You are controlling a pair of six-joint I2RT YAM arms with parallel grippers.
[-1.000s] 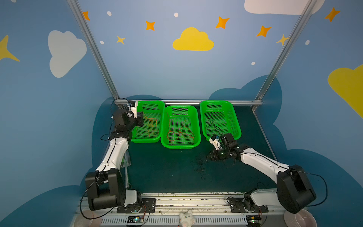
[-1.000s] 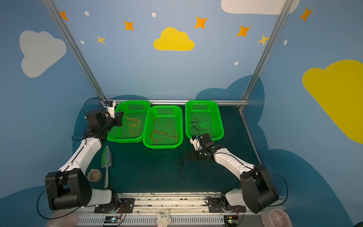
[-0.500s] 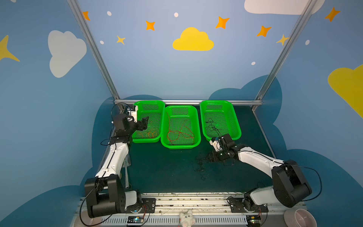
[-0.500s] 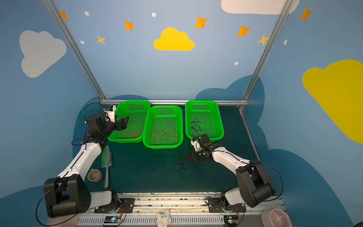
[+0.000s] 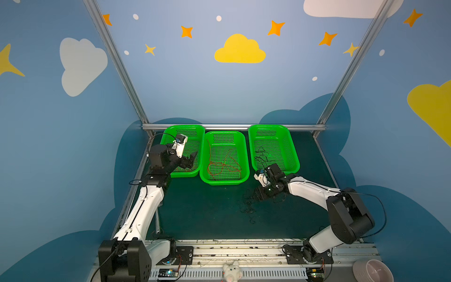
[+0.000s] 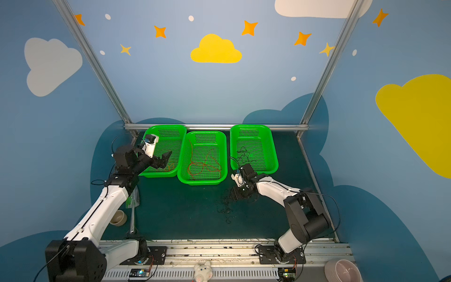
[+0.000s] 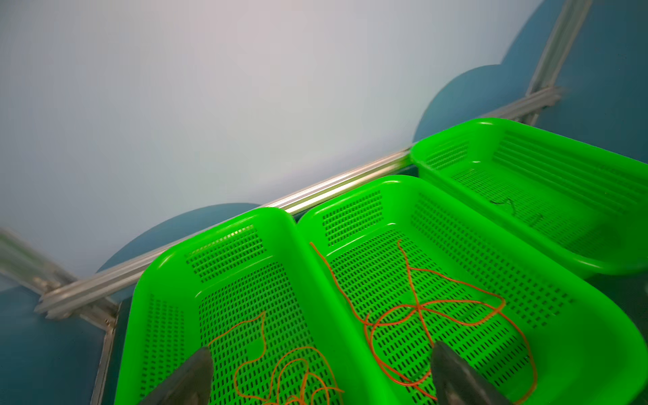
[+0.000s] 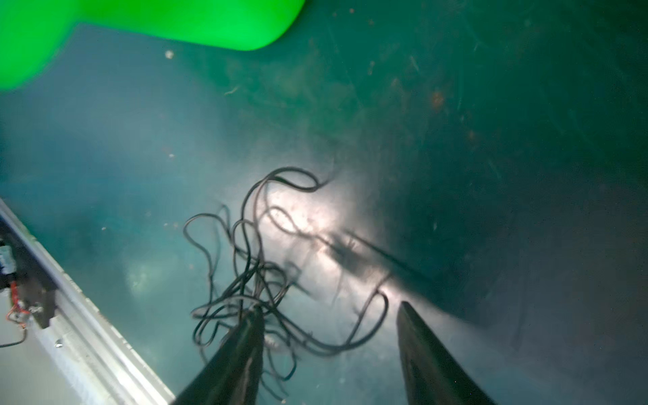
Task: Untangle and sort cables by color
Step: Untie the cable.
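Note:
Three green baskets stand in a row at the back. Orange cables (image 7: 280, 368) (image 6: 169, 168) lie curled in the left basket (image 5: 188, 174). My left gripper (image 5: 191, 158) (image 7: 322, 378) hovers open just above them, holding nothing. Red cables (image 5: 224, 166) (image 7: 420, 312) loop in the middle basket (image 5: 224, 182). A few black cables (image 5: 262, 153) rest in the right basket (image 5: 294, 156). A black tangle (image 5: 249, 207) (image 8: 252, 280) lies on the mat. My right gripper (image 5: 256, 195) (image 8: 329, 350) is low over it and open, one finger (image 8: 245, 336) touching the strands and a loop between the fingers.
The dark green mat (image 5: 202, 214) is bounded by a metal rail (image 5: 244, 246) in front and blue walls around. A beige cup (image 6: 118, 217) and a green trowel (image 6: 133, 200) sit near the left arm. A pink bowl (image 5: 373, 271) and a small white toy (image 5: 230, 271) lie beyond the front rail.
My left gripper has opened wide and drawn back a little over the left basket, where the orange cables now lie. My right gripper has shifted slightly at the black tangle.

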